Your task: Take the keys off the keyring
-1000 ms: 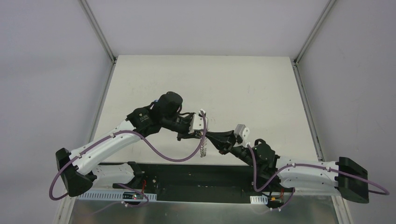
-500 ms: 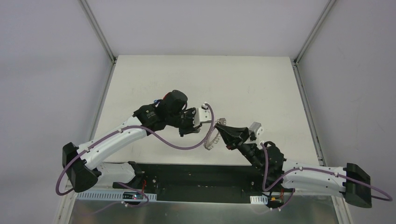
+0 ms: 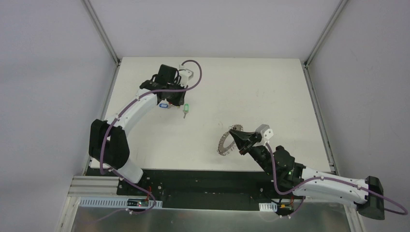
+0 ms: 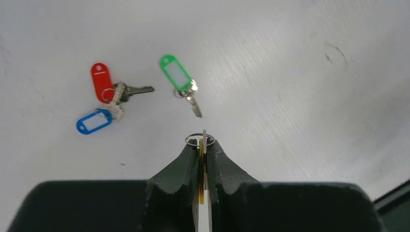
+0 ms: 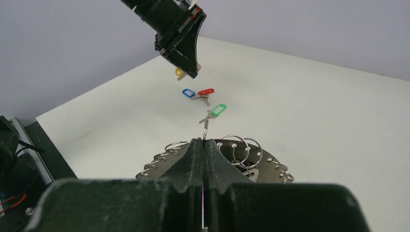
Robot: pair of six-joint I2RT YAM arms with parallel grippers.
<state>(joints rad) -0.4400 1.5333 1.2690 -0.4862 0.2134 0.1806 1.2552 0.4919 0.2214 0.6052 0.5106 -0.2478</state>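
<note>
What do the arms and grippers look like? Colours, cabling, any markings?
White link shells with black joints on the left arm and right arm. A purple cable runs loose along each. Fingers matte black, tapering to narrow tips. No markings legible.

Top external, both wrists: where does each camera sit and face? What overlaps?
Top external: overhead behind the robot, looking down at table and both arms.
Left wrist: on the left gripper, shut on a yellow key, looking down at loose keys.
Right wrist: on the right gripper, shut on the keyring, facing the left arm.
Wrists share: the green key.
</note>
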